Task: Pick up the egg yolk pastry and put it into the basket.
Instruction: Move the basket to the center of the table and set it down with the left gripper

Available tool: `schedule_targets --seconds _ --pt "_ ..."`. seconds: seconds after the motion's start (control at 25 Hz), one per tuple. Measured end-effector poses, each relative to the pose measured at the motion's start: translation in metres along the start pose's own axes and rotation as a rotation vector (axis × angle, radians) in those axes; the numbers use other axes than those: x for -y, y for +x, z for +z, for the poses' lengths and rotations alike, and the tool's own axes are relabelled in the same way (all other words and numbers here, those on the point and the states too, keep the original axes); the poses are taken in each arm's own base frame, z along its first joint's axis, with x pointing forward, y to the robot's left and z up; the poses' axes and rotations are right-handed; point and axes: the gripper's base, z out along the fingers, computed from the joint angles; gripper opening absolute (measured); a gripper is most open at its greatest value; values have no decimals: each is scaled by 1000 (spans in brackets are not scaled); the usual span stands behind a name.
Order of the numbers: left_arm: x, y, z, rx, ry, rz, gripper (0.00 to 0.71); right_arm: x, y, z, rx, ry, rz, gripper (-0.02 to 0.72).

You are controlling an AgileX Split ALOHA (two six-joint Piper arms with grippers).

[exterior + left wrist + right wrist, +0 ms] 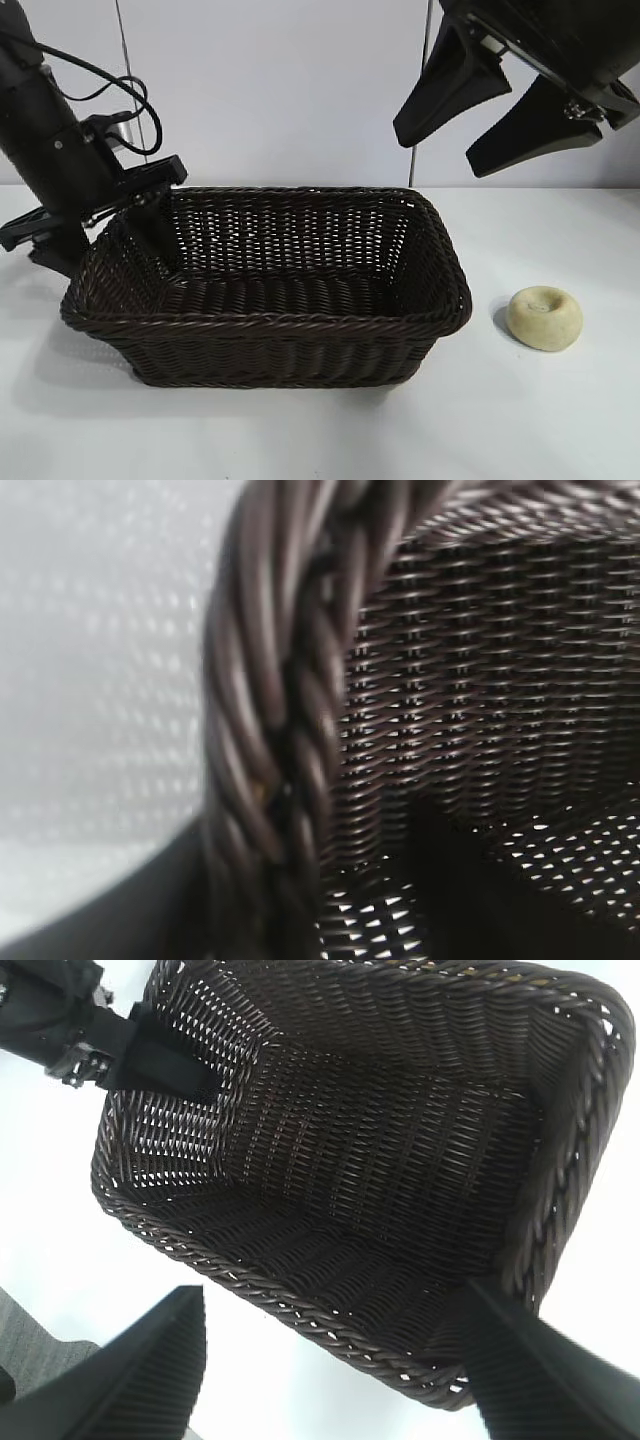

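Exterior view, white table (560,420), pale wall (280,90)

- Your exterior camera stands in front of the table (320,440), near it, a little above the basket (270,340), and faces the two arms and the white wall behind them.
- Your left wrist camera is very close to the basket (290,740); it looks along the braided rim and down into the inside.
- Your right wrist camera looks down steeply from higher up and takes in almost the whole basket (330,1150).
- All three views share the basket; the right wrist view also shows the left gripper (170,1060) at its rim.
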Motion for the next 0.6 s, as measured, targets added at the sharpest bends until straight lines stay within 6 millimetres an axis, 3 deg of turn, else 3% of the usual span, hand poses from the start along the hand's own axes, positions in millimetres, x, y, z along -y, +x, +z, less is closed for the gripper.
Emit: schedule_targets --seconds 0.36,0.6 --pt "27 2 -81 126 -73 164 586 0 0 0 -1 1 -1 516" --pt "17 0 -94 128 -234 167 587 0 0 0 -1 1 -1 516"
